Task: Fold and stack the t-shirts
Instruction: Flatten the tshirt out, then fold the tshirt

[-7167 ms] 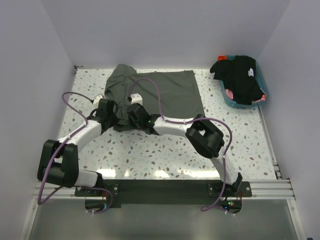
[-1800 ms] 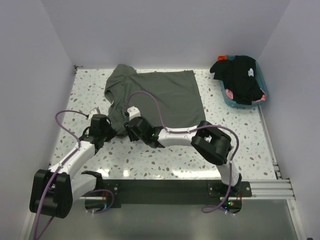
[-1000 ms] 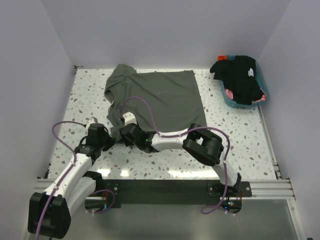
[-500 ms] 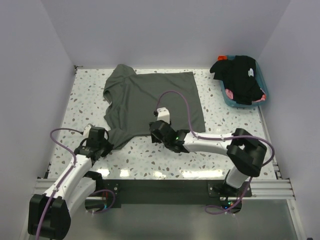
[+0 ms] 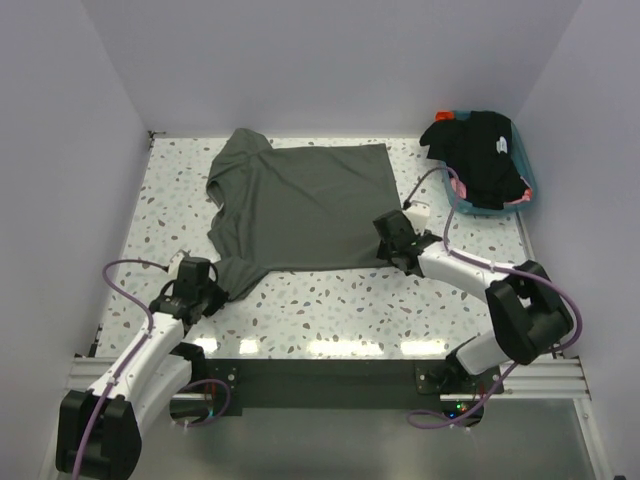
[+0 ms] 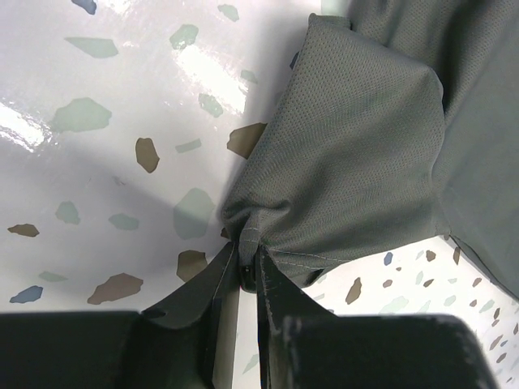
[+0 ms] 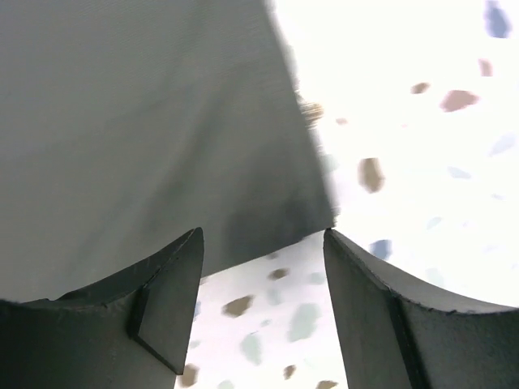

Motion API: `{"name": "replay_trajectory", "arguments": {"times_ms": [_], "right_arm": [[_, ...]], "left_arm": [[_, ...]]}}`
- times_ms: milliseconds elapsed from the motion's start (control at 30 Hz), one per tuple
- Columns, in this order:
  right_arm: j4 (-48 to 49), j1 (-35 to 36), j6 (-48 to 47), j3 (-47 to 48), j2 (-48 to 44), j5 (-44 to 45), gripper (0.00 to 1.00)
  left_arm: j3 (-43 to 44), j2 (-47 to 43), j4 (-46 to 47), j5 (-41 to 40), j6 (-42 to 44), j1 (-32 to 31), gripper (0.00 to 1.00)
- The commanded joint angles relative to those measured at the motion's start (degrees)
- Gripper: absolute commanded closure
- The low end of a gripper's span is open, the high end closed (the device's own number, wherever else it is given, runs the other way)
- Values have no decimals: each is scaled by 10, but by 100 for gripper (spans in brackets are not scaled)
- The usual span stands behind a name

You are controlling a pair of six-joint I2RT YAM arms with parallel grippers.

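A dark olive-grey t-shirt (image 5: 305, 200) lies spread on the speckled table, with its left side still bunched. My left gripper (image 5: 213, 290) sits at the shirt's near-left corner. In the left wrist view my left gripper (image 6: 247, 263) has its jaws nearly together, pinching the stitched hem of the shirt (image 6: 357, 162). My right gripper (image 5: 388, 232) hovers over the shirt's near-right corner. In the right wrist view my right gripper (image 7: 263, 243) is open with nothing between its fingers, and the shirt's corner (image 7: 312, 215) lies just ahead. Black t-shirts (image 5: 485, 160) are heaped at the far right.
A teal tub (image 5: 462, 205) at the far right holds the black shirts, with something pink under them. White walls close in the table on three sides. Purple cables loop off both arms.
My right gripper swung right from the middle of the near hem to the shirt's right corner, opening wider. The near hem now lies straighter. My left gripper stayed at the left corner.
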Motion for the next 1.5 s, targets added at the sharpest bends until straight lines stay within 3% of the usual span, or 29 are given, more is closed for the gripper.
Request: {"name": "replay_trajectory", "arguments": {"times_ms": [0,233,667,733,867,1000,1200,1467], "right_arm": [[-33,-52,27,-17,-38,11,36],[-33,-93,29,-36,-45,-8,36],[23,-100,37,-42,22,-61,45],[28,-100,41,-52,20,-61,50],[28,-100,42,-57,15,-59,83],[8,-102,33,-61,-20,-57,100],[-44,-110,13,-74,-142,-52,100],[-86,-112,-3,-89,-222,-70,100]], "left_arm": [[14,-4,6,-12,9,-2,83],[20,-8,4,-22,5,-2,82],[29,-21,-7,-32,-16,-2,84],[28,-26,-9,-35,-17,-2,84],[29,-30,-16,-37,-20,-2,85],[35,-46,-35,-44,-30,-3,93],[48,-87,-75,-39,-46,-4,100],[98,-152,-127,-32,-26,-18,100]]}}
